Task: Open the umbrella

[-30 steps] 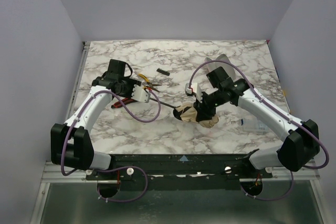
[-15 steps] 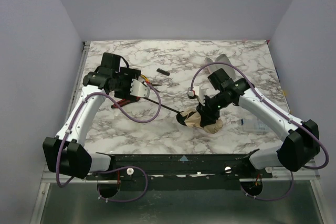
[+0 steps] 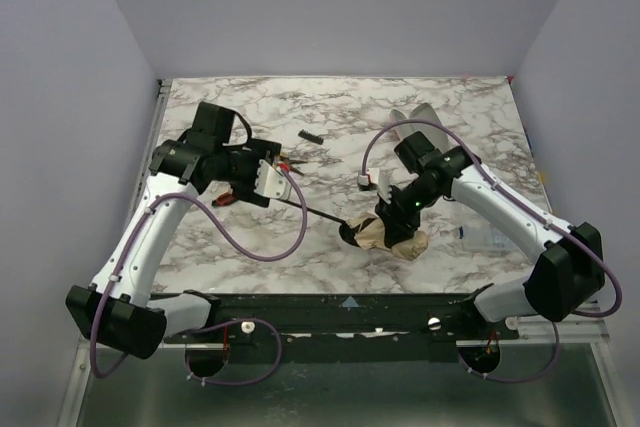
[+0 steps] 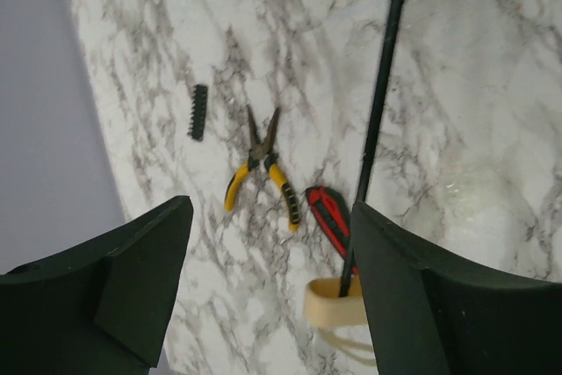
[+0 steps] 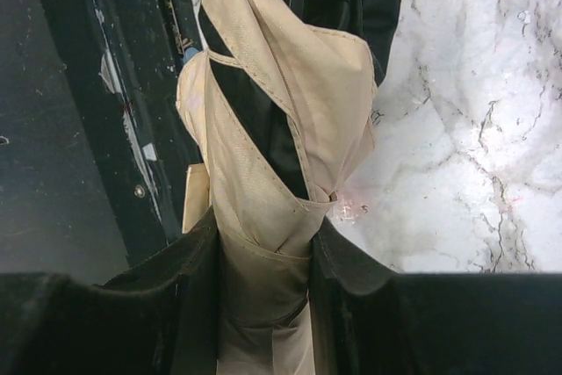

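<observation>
umbrella (image 3: 393, 238) not open: peach-beige canopy bunched, black lining showing, front-centre of worktop (image 3: 330, 117); slim black shaft (image 4: 379, 103) extended leftward.

Left wrist: shaft (image 4: 376, 111) leaves frame at top. Handle (image 4: 338, 303) partly behind right finger, so contact with left gripper (image 4: 268, 212) can't be judged. Red tool (image 4: 327, 217) partly behind shaft.
Top view: right gripper (image 3: 387, 221) buried in umbrella (image 3: 405, 242), fingertips unseen. Black strip (image 3: 309, 136) too small to identify.
Right wrist: canopy (image 5: 290, 85) runs off top edge.

The umbrella (image 5: 272, 111) is peach-beige (black lining), the table (image 3: 330, 107) white marble veined grey.
</observation>
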